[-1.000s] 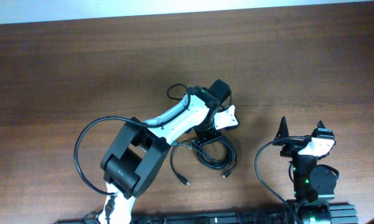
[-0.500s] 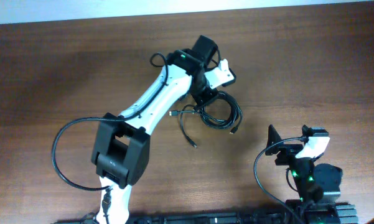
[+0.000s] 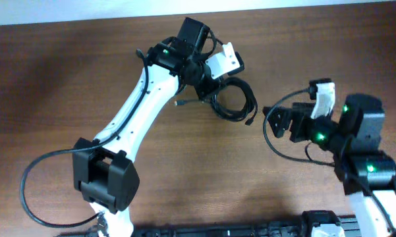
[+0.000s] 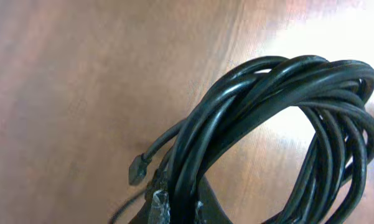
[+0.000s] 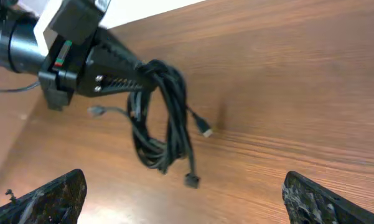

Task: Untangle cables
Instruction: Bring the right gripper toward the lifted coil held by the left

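The left fingers (image 5: 118, 70) were shut on the bundle of black cables (image 3: 236, 105), near the top middle. The right fingers (image 5: 56, 196) stood wide apart over the counter (image 5: 286, 93).

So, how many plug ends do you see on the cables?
3. Plug right of the cables, plug below them, plug at left; others may hide inside.

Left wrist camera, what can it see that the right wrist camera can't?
Only the left wrist view shows, close up, the pads pinching the cables strand by strand. Only the right wrist view shows the whole left gripper holding the bundle, with a plug sticking out, and the right gripper with its fingers open. Both show the cables and the table.
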Action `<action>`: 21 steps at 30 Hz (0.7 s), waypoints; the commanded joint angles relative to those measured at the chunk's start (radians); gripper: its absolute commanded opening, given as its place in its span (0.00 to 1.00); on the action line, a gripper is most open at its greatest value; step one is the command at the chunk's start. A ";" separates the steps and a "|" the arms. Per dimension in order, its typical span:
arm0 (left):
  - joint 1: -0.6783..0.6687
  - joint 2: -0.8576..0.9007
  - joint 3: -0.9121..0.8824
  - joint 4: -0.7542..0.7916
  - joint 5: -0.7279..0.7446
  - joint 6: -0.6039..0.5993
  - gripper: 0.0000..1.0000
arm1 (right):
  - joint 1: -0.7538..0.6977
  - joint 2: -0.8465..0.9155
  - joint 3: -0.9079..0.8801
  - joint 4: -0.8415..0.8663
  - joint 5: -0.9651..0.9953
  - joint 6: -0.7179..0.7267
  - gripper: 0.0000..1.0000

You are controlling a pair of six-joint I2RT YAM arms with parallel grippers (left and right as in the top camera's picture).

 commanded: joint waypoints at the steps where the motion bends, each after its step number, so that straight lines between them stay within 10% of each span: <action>1: -0.006 -0.061 0.023 0.050 0.047 0.031 0.00 | -0.002 0.050 0.035 0.016 -0.216 0.007 0.99; 10: -0.018 -0.063 0.023 0.097 0.375 0.204 0.00 | -0.002 0.062 0.035 0.016 -0.274 0.007 0.91; 21: -0.053 -0.063 0.023 0.095 0.392 0.217 0.00 | -0.002 0.063 0.035 0.056 -0.264 0.004 0.59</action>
